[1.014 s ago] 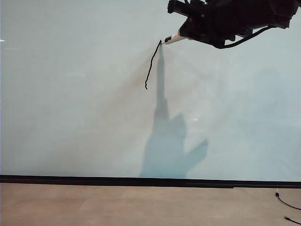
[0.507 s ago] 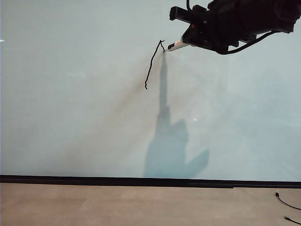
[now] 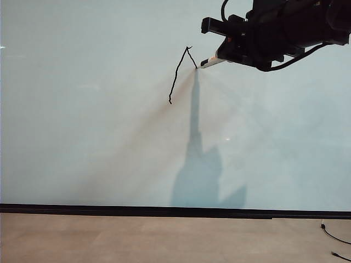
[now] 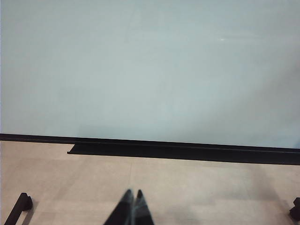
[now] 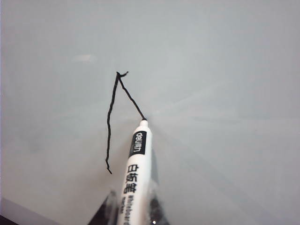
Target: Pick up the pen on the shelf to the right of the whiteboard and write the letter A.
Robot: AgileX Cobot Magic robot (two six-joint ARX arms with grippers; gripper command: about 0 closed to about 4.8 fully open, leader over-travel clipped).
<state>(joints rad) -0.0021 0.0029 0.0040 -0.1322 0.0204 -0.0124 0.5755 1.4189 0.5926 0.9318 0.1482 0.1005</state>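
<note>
1. Exterior view: the right gripper (image 3: 233, 52), clenched on the pen (image 3: 211, 62), has slid toward 5 o'clock on the whiteboard (image 3: 82, 137).
2. The letter A (image 3: 181, 74) gained the start of its right leg from the apex (tip touching the board, it seems); that leg's remainder and the crossbar remain.
3. The left gripper (image 4: 132, 208) hangs closed and empty above the floor (image 4: 211, 187), at 6 o'clock below the board.

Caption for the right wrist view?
Right gripper holds the pen with its tip on the whiteboard, partway down the letter A's second stroke.
</note>
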